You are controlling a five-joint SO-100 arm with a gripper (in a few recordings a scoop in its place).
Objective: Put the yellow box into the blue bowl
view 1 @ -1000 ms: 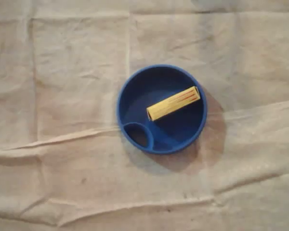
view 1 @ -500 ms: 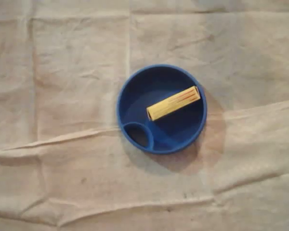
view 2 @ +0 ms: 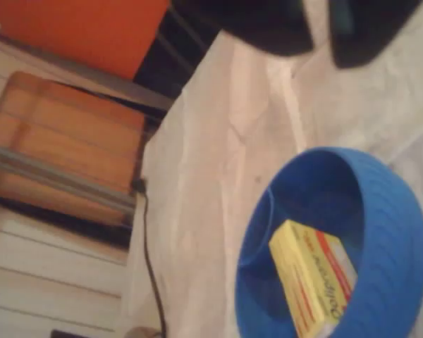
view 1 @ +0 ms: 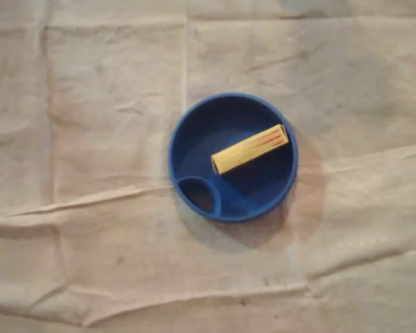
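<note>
Done: yellow box [view 1: 250, 148] lies inside blue bowl [view 1: 215, 127].
Gripper [view 2: 321, 24]: jaws apart, holding nothing.
Left: nothing I can see.

Box [view 1: 250, 148] inside bowl [view 1: 187, 132] on cloth [view 1: 90, 104]

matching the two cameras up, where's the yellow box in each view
Overhead view: the yellow box lies slantwise inside the blue bowl, just right of picture centre.
Wrist view: the yellow box is at lower right, inside the blue bowl.
Shared landmark: the blue bowl around it.
</note>
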